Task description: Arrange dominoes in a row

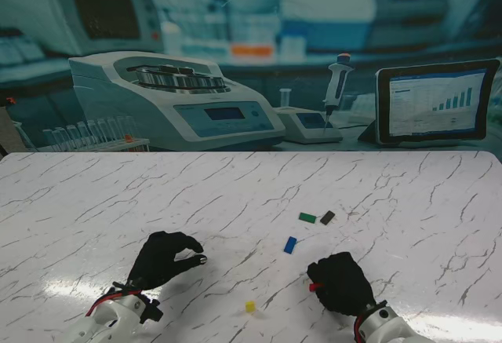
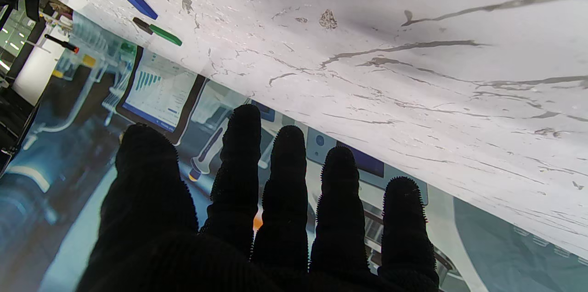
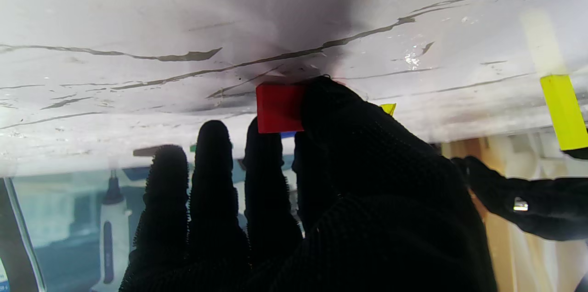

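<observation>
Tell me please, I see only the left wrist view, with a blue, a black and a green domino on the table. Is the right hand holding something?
Observer: Yes. The right hand holds a red domino between thumb and fingers, low at the table top.
Operator: Is there any other domino that I cannot see?
Observer: One more. A yellow domino is on the table to the left of the right hand, nearer to me than the blue domino. It appears to stand upright.
</observation>
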